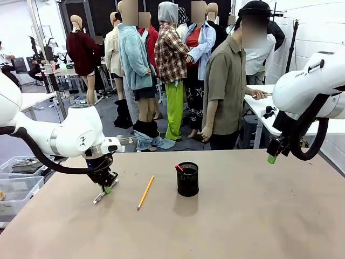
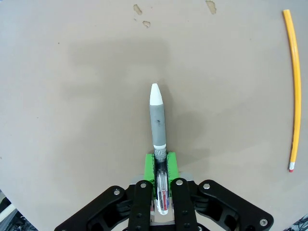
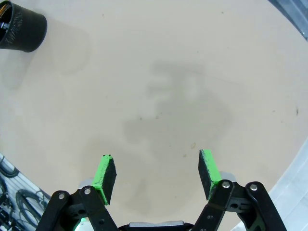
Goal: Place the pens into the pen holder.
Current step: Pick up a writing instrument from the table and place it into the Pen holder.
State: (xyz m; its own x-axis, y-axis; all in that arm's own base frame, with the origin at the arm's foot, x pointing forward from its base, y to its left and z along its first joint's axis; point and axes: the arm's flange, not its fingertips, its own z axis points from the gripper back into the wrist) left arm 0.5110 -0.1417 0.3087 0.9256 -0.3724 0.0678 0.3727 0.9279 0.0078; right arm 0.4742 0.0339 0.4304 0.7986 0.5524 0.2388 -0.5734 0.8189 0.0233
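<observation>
My left gripper (image 1: 107,189) is down at the table's left side, shut on a silver-white pen (image 1: 99,197). In the left wrist view the same pen (image 2: 157,120) sticks out from between the green pads (image 2: 149,169), its white tip pointing away over the bare tabletop. A yellow pencil (image 1: 145,192) lies flat on the table between that gripper and the black mesh pen holder (image 1: 187,178); the pencil (image 2: 292,86) also runs along the right edge of the left wrist view. A dark pen with a pink end (image 1: 178,168) stands in the holder. My right gripper (image 3: 156,173) hangs open and empty, high at the right (image 1: 272,158).
The holder's rim (image 3: 19,26) shows at the top left corner of the right wrist view. A person (image 1: 226,86) stands at the table's far side, turned toward a white side table (image 1: 259,102). Clear plastic bins (image 1: 16,183) sit off the table's left edge.
</observation>
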